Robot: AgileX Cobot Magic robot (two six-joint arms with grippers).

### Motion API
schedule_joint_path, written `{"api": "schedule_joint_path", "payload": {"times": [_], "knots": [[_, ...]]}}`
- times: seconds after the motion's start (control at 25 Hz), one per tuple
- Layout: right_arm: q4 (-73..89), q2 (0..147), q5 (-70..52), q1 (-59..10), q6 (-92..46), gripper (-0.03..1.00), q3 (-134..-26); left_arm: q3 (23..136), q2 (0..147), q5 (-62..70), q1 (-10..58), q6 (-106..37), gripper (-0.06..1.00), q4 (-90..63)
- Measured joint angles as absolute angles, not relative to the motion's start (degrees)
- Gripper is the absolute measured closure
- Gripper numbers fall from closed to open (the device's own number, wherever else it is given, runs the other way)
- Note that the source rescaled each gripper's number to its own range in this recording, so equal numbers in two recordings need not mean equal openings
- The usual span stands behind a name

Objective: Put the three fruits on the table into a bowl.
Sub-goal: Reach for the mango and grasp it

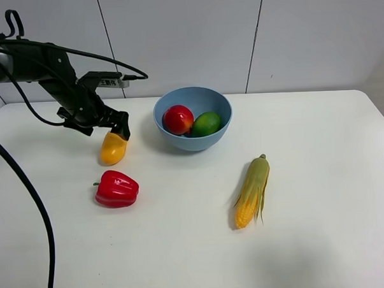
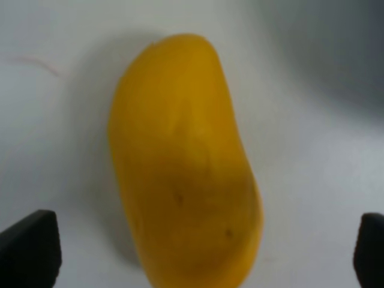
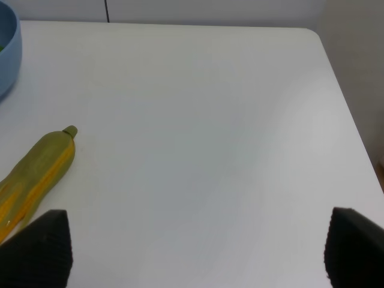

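Note:
The yellow-orange mango [image 1: 113, 149] lies on the white table [image 1: 320, 151], left of the light-blue bowl [image 1: 194, 139]. In the bowl sit the red-and-yellow apple [image 1: 177, 119] and the green lime [image 1: 206, 123]. My left gripper [image 1: 118, 129] hangs just over the mango's far end. In the left wrist view the mango [image 2: 183, 168] fills the frame between the two spread fingertips [image 2: 30, 249], and the left gripper [image 2: 198, 252] is open and not closed on it. The right gripper [image 3: 195, 249] is open over bare table, holding nothing. It is out of the exterior high view.
A glossy red bell pepper [image 1: 117, 189] lies just in front of the mango. A corn cob [image 1: 252, 191] with green husk lies right of centre, and the same corn cob [image 3: 36, 174] and the bowl's rim [image 3: 7, 57] show in the right wrist view.

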State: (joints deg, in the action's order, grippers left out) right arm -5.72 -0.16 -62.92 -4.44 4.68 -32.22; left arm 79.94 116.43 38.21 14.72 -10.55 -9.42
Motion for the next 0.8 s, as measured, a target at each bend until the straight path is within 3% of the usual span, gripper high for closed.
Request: {"api": "schedule_joint_path", "payload": {"times": [0.68, 0.8], "knots": [[-5.7, -0.2, -62.9, -4.4, 4.7, 0.46, -32.2, 80.0, 125.7, 30.2, 15.0, -8.6, -0.06, -6.5], [-5.7, -0.2, -62.9, -4.4, 4.7, 0.46, -32.2, 80.0, 126.2, 30.0, 15.0, -8.5, 0.03, -6.2]]}}
